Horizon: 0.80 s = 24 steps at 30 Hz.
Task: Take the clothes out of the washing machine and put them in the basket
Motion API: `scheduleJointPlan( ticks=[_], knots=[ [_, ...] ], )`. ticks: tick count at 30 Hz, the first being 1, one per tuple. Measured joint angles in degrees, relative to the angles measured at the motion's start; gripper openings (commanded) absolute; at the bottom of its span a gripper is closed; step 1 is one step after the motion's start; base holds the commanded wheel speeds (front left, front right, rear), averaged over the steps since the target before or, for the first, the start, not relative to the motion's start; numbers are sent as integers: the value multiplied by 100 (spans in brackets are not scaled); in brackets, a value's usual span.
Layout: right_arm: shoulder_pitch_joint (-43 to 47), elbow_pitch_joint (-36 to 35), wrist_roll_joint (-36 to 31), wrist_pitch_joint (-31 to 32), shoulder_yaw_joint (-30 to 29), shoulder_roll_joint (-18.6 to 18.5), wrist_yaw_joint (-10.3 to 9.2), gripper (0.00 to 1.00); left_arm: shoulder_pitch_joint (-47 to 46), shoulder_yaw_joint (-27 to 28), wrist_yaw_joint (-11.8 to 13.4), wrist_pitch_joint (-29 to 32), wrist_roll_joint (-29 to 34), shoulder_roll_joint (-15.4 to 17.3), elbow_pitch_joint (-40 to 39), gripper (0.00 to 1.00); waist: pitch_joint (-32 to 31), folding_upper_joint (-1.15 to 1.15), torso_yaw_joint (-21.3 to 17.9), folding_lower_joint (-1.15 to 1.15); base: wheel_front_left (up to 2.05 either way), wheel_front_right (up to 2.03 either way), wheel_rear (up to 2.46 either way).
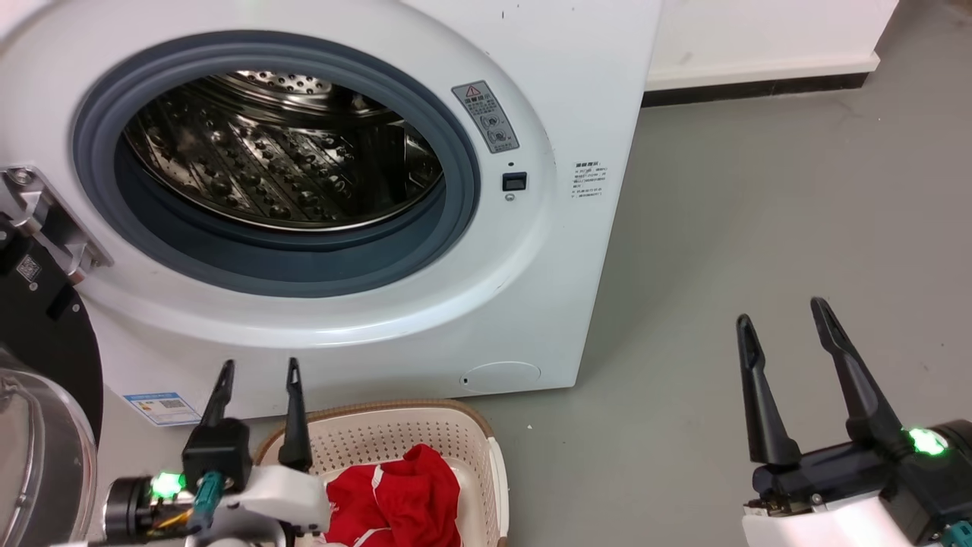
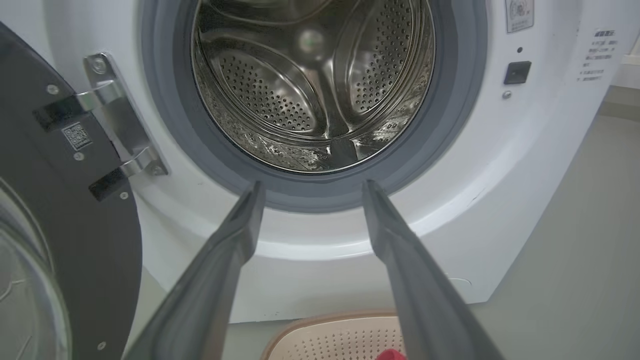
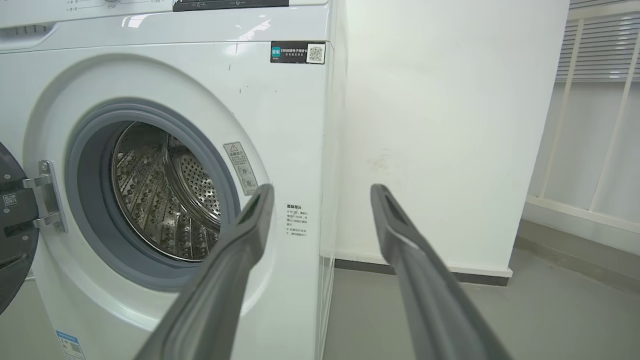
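Door (image 1: 42, 357) hangs open at far L on its hinge, so a careless swing of the L arm toward the porthole could clip it. L jaws are released w/ nothing held, poised over the L rim of the basket (image 1: 463, 414) and aimed at the washing machine (image 2: 500, 175). The clothes (image 1: 406, 494) lie red inside the basket, which stands on the floor (image 1: 759, 190) just in front of the machine, below the porthole. The L arm sits partly over them, so a dip or low pull-back could snag fabric or shove the light basket. Drum (image 2: 310, 90) looks bare in every view, so the job is prob. done. The risk then is a needless reach in, scraping the grey seal (image 1: 456, 220). R jaws are also released & empty, well apart from the basket over bare floor, so little risk there.

Hard to tell: the basket's near part is cut off by the head-view edge and covered by the L arm, so can't count garments. Drum's near-bottom, behind the seal lip, is out of sight — a small item could hide there.
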Motion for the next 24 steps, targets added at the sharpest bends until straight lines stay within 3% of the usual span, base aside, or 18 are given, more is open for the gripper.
scheduleJointPlan(
  ticks=[9, 16, 24],
  knots=[
    [273, 383, 268, 0, -172, -1, 0, 100, 784, 991, -307, 0, 590, -605, -856, 100, -244, 0, 74, 0, 0, 0, 0],
    [373, 605, 411, 0, -218, 0, 0, 100, 1097, 1388, -761, 0, 877, -1039, -1203, 100, -374, 0, 153, 1, 0, 0, 0],
    [553, 797, 487, 0, -300, 0, 0, 100, 1331, 1670, -965, 0, 1102, -1274, -1413, 100, -521, 0, 221, 1, 0, 0, 0]
  ],
)
